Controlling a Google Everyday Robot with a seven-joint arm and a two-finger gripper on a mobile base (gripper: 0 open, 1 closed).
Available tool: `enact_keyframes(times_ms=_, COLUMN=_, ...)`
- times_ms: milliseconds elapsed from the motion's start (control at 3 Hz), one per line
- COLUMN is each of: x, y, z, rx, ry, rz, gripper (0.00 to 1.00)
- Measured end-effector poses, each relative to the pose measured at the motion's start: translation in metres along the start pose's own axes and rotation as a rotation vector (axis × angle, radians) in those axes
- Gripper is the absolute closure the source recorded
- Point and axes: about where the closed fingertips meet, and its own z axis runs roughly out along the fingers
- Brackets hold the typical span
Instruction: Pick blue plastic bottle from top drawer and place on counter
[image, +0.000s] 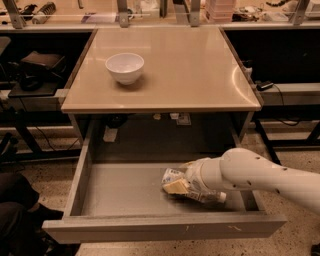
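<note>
The top drawer (120, 190) is pulled open below the counter (190, 65). The blue plastic bottle (171, 175) lies on its side on the drawer floor at the right, with its white cap (220, 198) pointing right. My gripper (176, 185) reaches into the drawer from the right on a white arm (260, 175). It sits right at the bottle, over its label end, and hides the bottle's middle.
A white round bowl (124, 67) stands on the counter's left rear. A cluttered workbench with metal posts (150, 12) runs along the back. Dark shelves flank the counter. The drawer's front panel (165, 227) juts toward the camera.
</note>
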Motion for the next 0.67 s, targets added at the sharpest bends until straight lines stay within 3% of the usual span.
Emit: enact_keyframes(times_ms=667, x=-0.008, y=-0.006, z=-0.015, rx=0.013, ry=0.0, rz=-0.009, gripper=0.89)
